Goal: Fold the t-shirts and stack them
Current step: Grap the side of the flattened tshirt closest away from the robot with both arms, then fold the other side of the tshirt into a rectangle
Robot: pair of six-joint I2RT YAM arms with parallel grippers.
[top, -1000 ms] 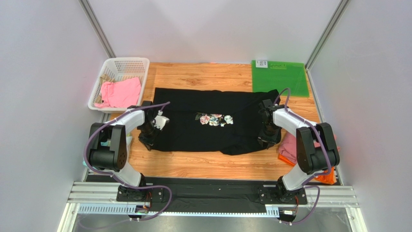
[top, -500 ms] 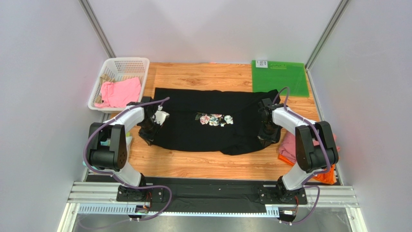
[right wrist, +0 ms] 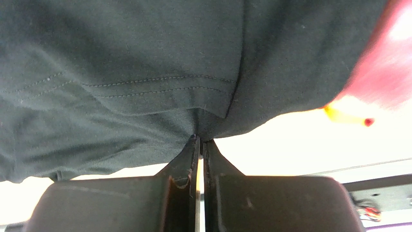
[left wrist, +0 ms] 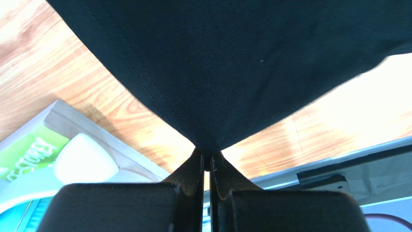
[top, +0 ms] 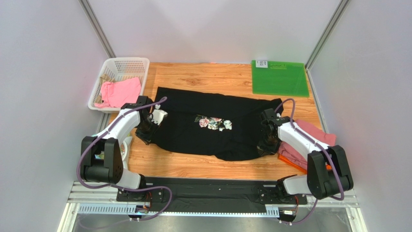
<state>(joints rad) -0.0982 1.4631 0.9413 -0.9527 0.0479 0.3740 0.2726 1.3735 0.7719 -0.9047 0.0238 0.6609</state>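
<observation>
The left pincer (left wrist: 207, 157) and the right pincer (right wrist: 199, 140) each pinch an edge of the black t-shirt (top: 193, 137), which spreads between them over the wooden tabletop (top: 203, 75)

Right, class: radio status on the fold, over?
Left gripper shut on black t-shirt edge. Right gripper shut on its opposite edge. Shirt spread out, print up, unfolded. Pink shirt lies beside right arm.
</observation>
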